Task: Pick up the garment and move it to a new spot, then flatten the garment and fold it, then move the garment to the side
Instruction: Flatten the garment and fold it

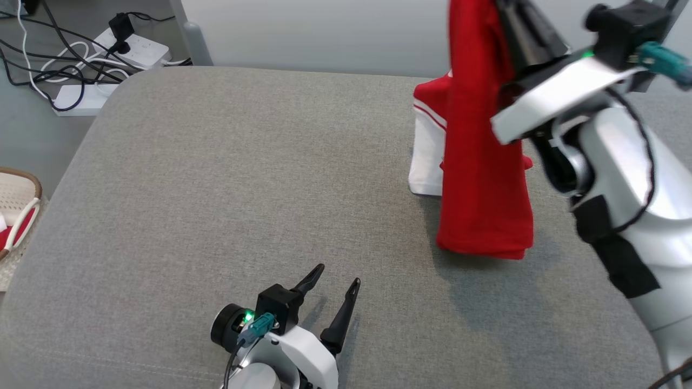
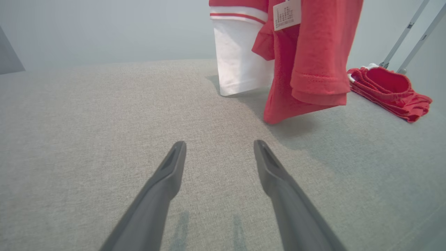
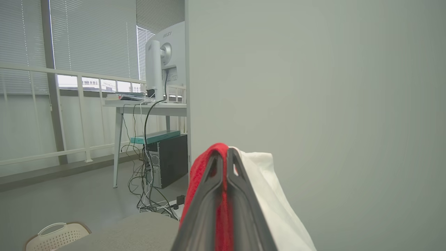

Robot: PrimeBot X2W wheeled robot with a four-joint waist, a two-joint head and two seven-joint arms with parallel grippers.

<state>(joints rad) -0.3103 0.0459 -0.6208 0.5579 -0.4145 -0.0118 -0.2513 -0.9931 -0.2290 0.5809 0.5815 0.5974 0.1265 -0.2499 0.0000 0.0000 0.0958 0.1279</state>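
Head view: grey padded table (image 1: 216, 162) takes up most of the scene. The right gripper (image 1: 516, 21) is raised at the far right with the garment (image 1: 481, 178) hanging from it, a red shirt with a white, red-striped part behind it. Its lower edge is close to the table top right of the middle; cannot tell whether it touches. The left gripper (image 1: 337, 275) sits low near the front edge, well apart from the shirt, with its fingers spread wide and nothing between them. Power strips (image 1: 138, 48) and cables lie on the floor at far left, and a basket (image 1: 16, 205) stands beside the table. Left wrist view: both dark fingers splayed over bare fabric. The shirt dangles ahead and to the right, with a white label (image 2: 286, 14) showing. The white part reaches down to the surface. A second red garment (image 2: 390, 94) lies folded in layers further right. Right wrist view: fingers pressed together with red cloth pinched between them and white cloth draped to the right. Beyond are a pale partition (image 3: 313, 104), a monitor (image 3: 167, 59) on a desk (image 3: 153, 108), and a computer tower (image 3: 170, 160) beneath.
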